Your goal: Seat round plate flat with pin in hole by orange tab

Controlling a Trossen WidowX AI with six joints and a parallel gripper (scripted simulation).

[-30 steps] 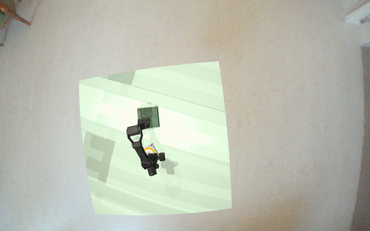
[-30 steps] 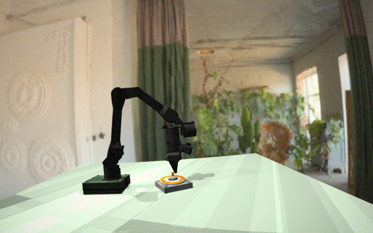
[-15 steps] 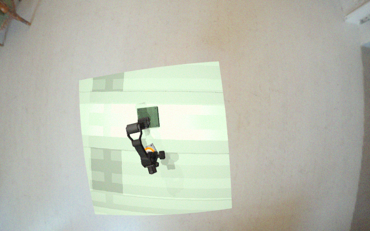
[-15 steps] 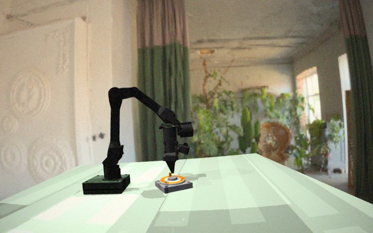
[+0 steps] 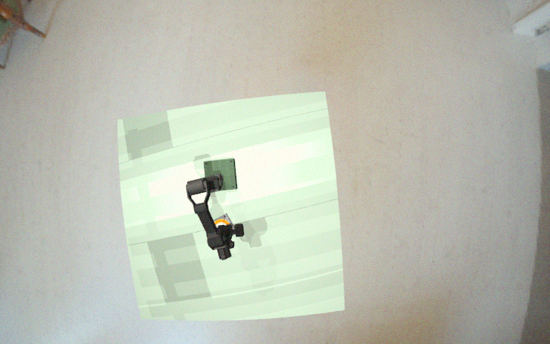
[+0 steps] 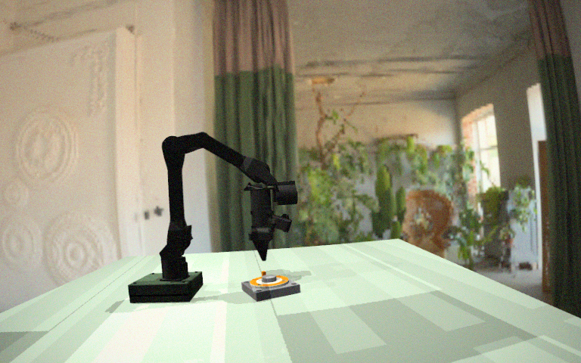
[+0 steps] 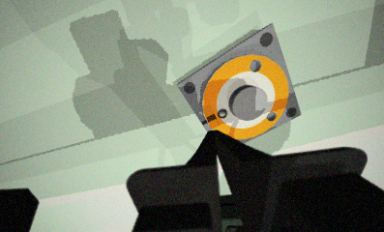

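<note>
From the side, the tool [image 6: 262, 257], fingers pressed together on nothing, hung above the round plate [image 6: 268, 281] without touching it; the plate sat on its grey base [image 6: 270, 290] on the green surface [image 6: 374, 292]. Only the wrist camera showed the plate's small holes and central post [image 7: 247, 102]. Overhead, the arm hid most of the plate.

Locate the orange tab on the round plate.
In the wrist view the orange tab sits at the round plate's lower-left rim, just above the shut gripper's tip; in the exterior view it stands up below the gripper.
</note>
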